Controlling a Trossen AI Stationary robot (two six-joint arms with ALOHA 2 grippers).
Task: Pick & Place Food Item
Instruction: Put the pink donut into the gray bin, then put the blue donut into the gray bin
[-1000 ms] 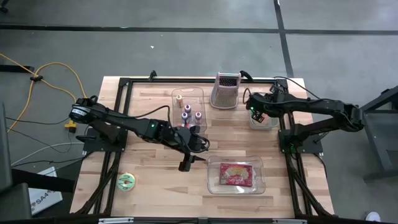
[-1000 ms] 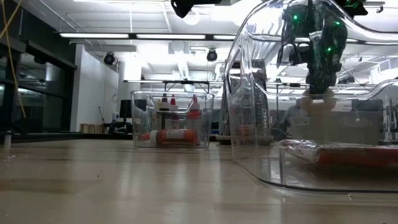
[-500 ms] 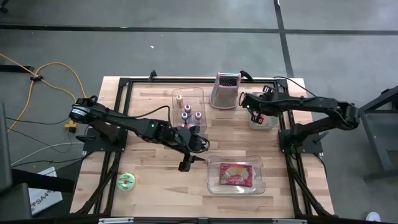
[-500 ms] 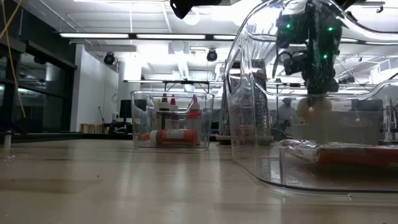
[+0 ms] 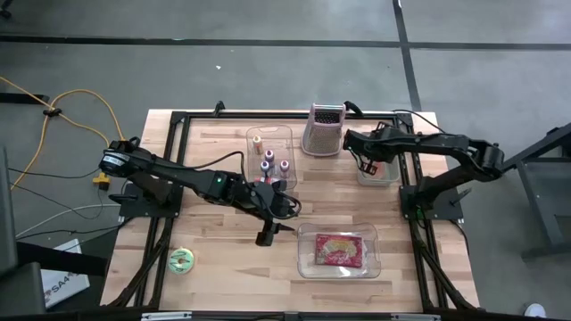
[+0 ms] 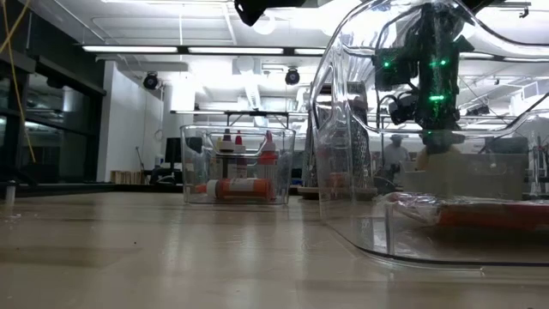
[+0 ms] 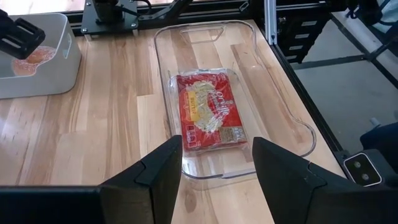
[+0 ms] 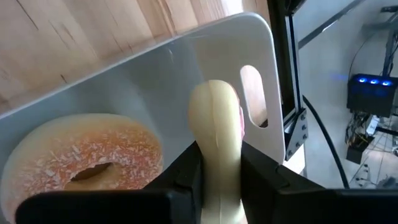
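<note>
My right gripper (image 5: 367,163) hangs over the white bin (image 5: 385,173) at the table's right edge, shut on a pale cream food piece (image 8: 214,118) seen edge-on. A sugared donut (image 8: 81,163) lies flat on the bin's floor beside it. A red food packet (image 5: 337,251) lies flat in the clear tray (image 5: 306,235) near the front. My left gripper (image 5: 267,235) hovers open left of that tray, and its fingers (image 7: 163,169) frame the packet (image 7: 210,112) from above without touching it. My right gripper pinches the pale piece by its two flat sides (image 8: 215,163) between the two fingers (image 8: 186,171). The fingers slant down from above into the bin. The piece stands on edge and sticks out beyond the fingertips over the bin's floor; whether it touches the floor, I cannot tell.
A metal grater (image 5: 323,130) stands at the back, just left of the white bin. A clear bin of small bottles (image 5: 271,157) sits at the back middle. A green tape roll (image 5: 182,259) lies near the front left corner. Bare wood lies between the tray and the white bin.
My right gripper has sunk toward the white bin, shifted a little toward the table's left and rolled about its own line, still carrying the pale piece. My left arm has kept still.
</note>
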